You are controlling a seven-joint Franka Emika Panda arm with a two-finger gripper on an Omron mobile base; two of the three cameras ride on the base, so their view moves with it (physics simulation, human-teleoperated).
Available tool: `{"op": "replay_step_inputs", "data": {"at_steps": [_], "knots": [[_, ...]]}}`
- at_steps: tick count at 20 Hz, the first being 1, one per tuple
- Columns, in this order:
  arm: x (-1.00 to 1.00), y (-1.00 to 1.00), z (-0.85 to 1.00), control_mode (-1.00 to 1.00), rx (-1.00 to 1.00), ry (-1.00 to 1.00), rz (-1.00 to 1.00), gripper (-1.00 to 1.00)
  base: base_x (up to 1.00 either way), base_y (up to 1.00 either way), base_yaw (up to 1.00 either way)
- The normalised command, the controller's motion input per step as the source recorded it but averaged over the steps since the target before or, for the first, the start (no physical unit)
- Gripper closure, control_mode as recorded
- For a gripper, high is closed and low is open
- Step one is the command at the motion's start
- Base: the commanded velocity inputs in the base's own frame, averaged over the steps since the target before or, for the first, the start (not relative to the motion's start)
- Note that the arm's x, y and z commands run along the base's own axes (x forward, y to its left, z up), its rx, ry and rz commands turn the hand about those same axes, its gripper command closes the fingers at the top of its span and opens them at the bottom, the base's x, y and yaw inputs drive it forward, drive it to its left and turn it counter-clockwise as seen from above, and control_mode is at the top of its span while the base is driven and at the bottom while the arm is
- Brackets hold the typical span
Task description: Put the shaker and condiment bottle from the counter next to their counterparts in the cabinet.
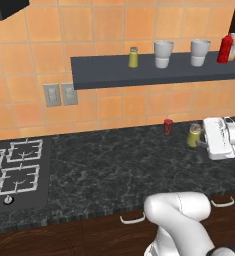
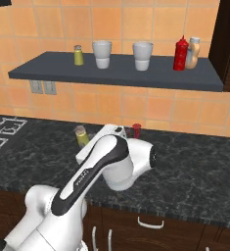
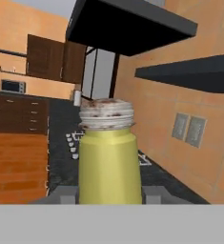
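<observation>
The olive-yellow shaker point(image 1: 193, 135) point(image 2: 81, 136) with its grey cap sits low over the black counter point(image 1: 114, 165), at the right. My gripper point(image 1: 201, 141) reaches in from the right and is shut on it. In the hand view the shaker point(image 3: 108, 157) stands upright between my fingertips point(image 3: 65, 193). Whether its base touches the counter I cannot tell. On the dark grey cabinet shelf point(image 1: 109, 75), the red condiment bottle point(image 1: 225, 48) point(image 2: 181, 54) stands beside the tan white-capped bottle point(image 1: 234, 46) point(image 2: 193, 52). The twin yellow-green shaker point(image 1: 133, 57) point(image 2: 79, 55) stands further left.
Two white cups point(image 1: 163, 53) point(image 1: 200, 52) stand on the shelf between the twin shaker and the bottles. A tiny red cup-like item point(image 1: 168, 126) sits on the counter near the wall. A stove point(image 1: 14, 170) lies at the left, with wall outlets point(image 1: 60, 94) under the shelf.
</observation>
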Motion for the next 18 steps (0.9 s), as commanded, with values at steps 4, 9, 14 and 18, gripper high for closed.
{"op": "replay_step_inputs", "data": {"at_steps": [4,9,14,18], "knots": [[-0.16,0.35,0.68,-1.0,0.0,-0.04,-0.13,1.0,0.0,0.0,0.0],[-0.22,0.2,0.68,-1.0,0.0,-0.03,-0.14,1.0,0.0,0.0,0.0],[-0.04,0.12,0.66,-1.0,0.05,0.0,-0.15,1.0,0.0,0.0,0.0],[0.0,0.05,0.57,-1.0,0.15,0.0,-0.19,1.0,0.0,0.0,0.0]]}}
